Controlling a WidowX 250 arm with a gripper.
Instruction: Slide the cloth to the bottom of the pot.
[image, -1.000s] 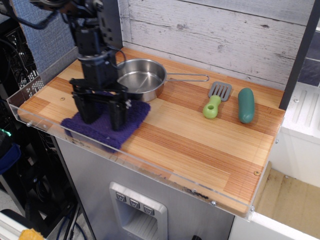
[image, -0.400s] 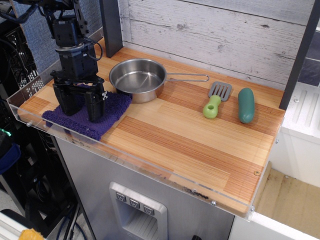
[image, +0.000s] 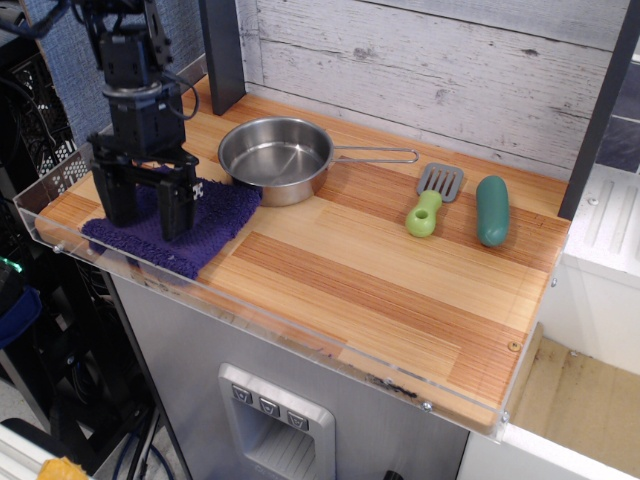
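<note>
While the black gripper (image: 147, 213) stands spread-fingered on the dark purple terry cloth (image: 172, 229), press flat, avoiding the shiny steel pot (image: 274, 158) rightward.

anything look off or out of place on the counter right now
Mostly tidy. The one oddity: the purple cloth lies skewed at the counter's front-left corner, its fuzzy edge against the clear guard, under the open end effector.

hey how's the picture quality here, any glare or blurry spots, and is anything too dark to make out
In the only view, observation.image, focus is fairly sharp and lighting even; the pot shows soft bright reflections inside, not blown out; the clear front guard catches faint sheen; the gripper is black with little detail and casts a soft shadow on the cloth; the left background is dim.
</note>
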